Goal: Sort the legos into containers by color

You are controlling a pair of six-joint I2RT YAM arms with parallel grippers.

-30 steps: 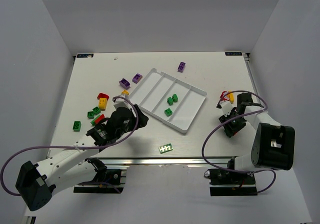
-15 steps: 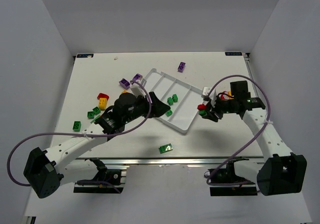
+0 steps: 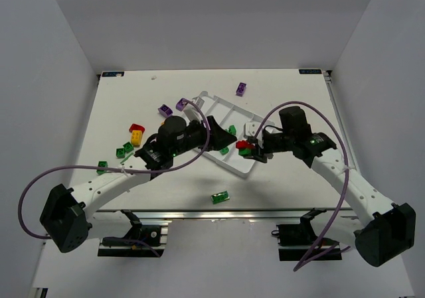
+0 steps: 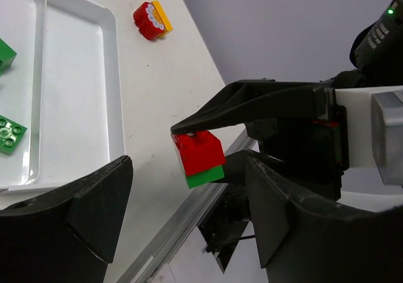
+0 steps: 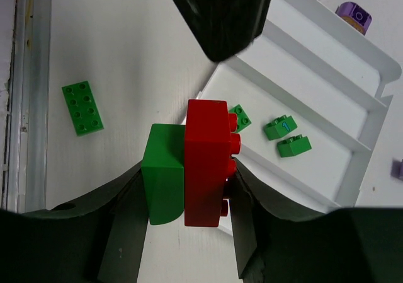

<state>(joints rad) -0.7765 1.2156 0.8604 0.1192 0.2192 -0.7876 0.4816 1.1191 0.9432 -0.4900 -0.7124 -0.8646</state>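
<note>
While our right pincer (image 5: 186, 191) is clamping a joined red-and-green lego pair (image 5: 203, 163) above the near corner of the tray (image 5: 376, 69), our left pincer (image 3: 214, 133) is hanging open over the tray. We are likely separating the pair next.

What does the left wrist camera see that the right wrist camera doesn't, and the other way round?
Only the left wrist view shows the red and yellow bricks on the table. Only the right wrist view shows the flat green plate and a purple brick. Both show the white tray, green bricks in it, and the red and green stack pinched by the right gripper.
</note>
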